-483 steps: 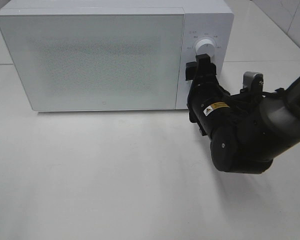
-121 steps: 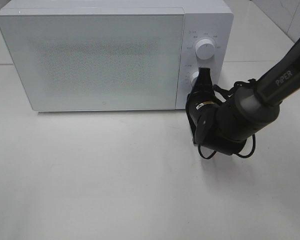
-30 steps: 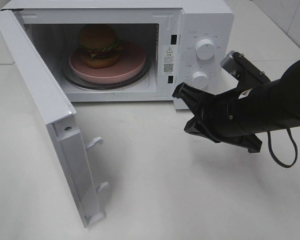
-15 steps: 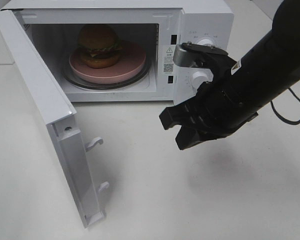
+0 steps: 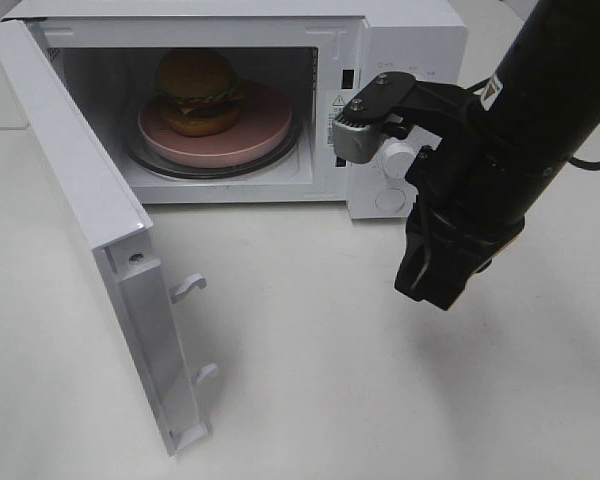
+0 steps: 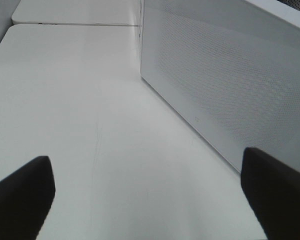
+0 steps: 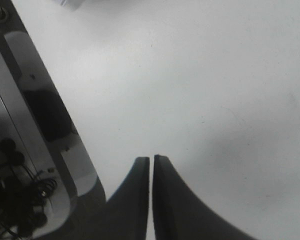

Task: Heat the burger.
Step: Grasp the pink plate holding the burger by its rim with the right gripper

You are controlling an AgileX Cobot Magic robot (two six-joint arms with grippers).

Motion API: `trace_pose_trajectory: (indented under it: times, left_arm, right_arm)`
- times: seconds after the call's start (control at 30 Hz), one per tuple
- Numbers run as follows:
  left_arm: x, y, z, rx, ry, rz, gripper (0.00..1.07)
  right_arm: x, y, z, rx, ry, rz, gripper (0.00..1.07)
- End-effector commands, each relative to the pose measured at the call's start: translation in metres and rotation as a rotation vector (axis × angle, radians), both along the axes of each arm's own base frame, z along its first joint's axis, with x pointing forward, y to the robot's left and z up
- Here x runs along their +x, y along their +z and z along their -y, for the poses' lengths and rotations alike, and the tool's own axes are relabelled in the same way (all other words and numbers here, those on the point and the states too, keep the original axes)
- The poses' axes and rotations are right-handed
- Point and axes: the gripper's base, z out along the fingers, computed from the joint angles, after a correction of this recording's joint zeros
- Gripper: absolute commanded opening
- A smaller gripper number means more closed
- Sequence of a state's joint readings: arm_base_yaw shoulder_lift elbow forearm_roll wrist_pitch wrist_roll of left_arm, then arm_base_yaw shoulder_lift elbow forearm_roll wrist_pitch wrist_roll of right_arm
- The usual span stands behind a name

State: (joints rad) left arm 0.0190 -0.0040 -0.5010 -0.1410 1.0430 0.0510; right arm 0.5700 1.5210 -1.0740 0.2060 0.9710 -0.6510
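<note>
Now right fingers [image 7: 135, 200] together, left fingers [image 6: 20, 195] wide.

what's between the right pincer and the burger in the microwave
Nothing visible. The microwave door is swung open to the left, and the burger sits on the pink plate inside. The shut right pincer hangs over the table out front.

Microwave [image 5: 412, 35]: you see a smooth white shell, a little shiny, like plastic.
Door [image 6: 225, 80]: you see tiny dots under a smooth, flat face.
Burger [image 5: 194, 78]: you see a glossy bun.
Plate [image 5: 270, 125]: you see smooth pink with a soft shine.
Surface [image 5: 310, 390]: you see smooth, dull white.
Right end effector [image 7: 151, 159]: you see smooth, dull black.
</note>
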Motion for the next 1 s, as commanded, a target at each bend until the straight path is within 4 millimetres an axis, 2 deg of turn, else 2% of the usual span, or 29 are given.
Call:
trace_pose_trajectory:
  times: [0.03, 0.07, 0.1, 0.13, 0.2, 0.23, 0.3, 0.43, 0.6, 0.67, 0.7, 0.77, 0.8, 0.83, 0.87, 0.9, 0.93, 0.97, 1.0]
  left_arm:
    - [-0.003, 0.0, 0.0, -0.007, 0.005, 0.029, 0.95]
    - [-0.003, 0.0, 0.0, -0.007, 0.005, 0.029, 0.95]
    - [-0.003, 0.0, 0.0, -0.007, 0.005, 0.029, 0.95]
    - [-0.003, 0.0, 0.0, -0.007, 0.005, 0.029, 0.95]
    - [-0.003, 0.0, 0.0, -0.007, 0.005, 0.029, 0.95]
    - [-0.003, 0.0, 0.0, -0.007, 0.005, 0.029, 0.95]
    - [-0.003, 0.0, 0.0, -0.007, 0.005, 0.029, 0.95]
    - [-0.003, 0.0, 0.0, -0.007, 0.005, 0.029, 0.95]
    - [-0.003, 0.0, 0.0, -0.007, 0.005, 0.029, 0.95]
    - [-0.003, 0.0, 0.0, -0.007, 0.005, 0.029, 0.95]
    - [-0.003, 0.0, 0.0, -0.007, 0.005, 0.029, 0.95]
    - [-0.003, 0.0, 0.0, -0.007, 0.005, 0.029, 0.95]
    - [-0.003, 0.0, 0.0, -0.007, 0.005, 0.029, 0.95]
    - [-0.003, 0.0, 0.0, -0.007, 0.005, 0.029, 0.95]
    - [-0.003, 0.0, 0.0, -0.007, 0.005, 0.029, 0.95]
    - [-0.003, 0.0, 0.0, -0.007, 0.005, 0.029, 0.95]
    - [-0.003, 0.0, 0.0, -0.007, 0.005, 0.029, 0.95]
    - [-0.003, 0.0, 0.0, -0.007, 0.005, 0.029, 0.95]
    - [-0.003, 0.0, 0.0, -0.007, 0.005, 0.029, 0.95]
  right_arm:
    - [0.0, 0.008, 0.001, -0.024, 0.222, 0.052, 0.06]
    - [0.0, 0.008, 0.001, -0.024, 0.222, 0.052, 0.06]
    - [0.001, 0.011, 0.001, -0.028, 0.327, 0.084, 0.06]
    - [0.001, 0.011, 0.001, -0.028, 0.327, 0.084, 0.06]
    - [0.003, 0.015, 0.001, -0.045, 0.484, 0.132, 0.06]
    - [0.003, 0.015, 0.001, -0.045, 0.484, 0.132, 0.06]
    - [0.006, 0.019, 0.002, -0.078, 0.605, 0.174, 0.08]
    - [0.01, 0.024, 0.004, -0.11, 0.66, 0.213, 0.08]
    - [0.013, 0.027, 0.007, -0.159, 0.678, 0.238, 0.14]
    - [0.015, 0.027, 0.007, -0.17, 0.681, 0.249, 0.23]
    - [0.015, 0.027, 0.007, -0.17, 0.681, 0.249, 0.23]
    - [0.016, 0.027, 0.007, -0.168, 0.673, 0.264, 0.38]
    - [0.016, 0.027, 0.007, -0.168, 0.673, 0.264, 0.38]
    - [0.017, 0.027, 0.006, -0.162, 0.641, 0.272, 0.5]
    - [0.018, 0.028, 0.006, -0.157, 0.619, 0.279, 0.57]
    - [0.018, 0.028, 0.006, -0.157, 0.619, 0.279, 0.57]
    - [0.019, 0.028, 0.004, -0.147, 0.57, 0.292, 0.7]
    - [0.019, 0.028, 0.004, -0.147, 0.57, 0.292, 0.7]
    - [0.02, 0.028, 0.004, -0.137, 0.523, 0.3, 0.83]
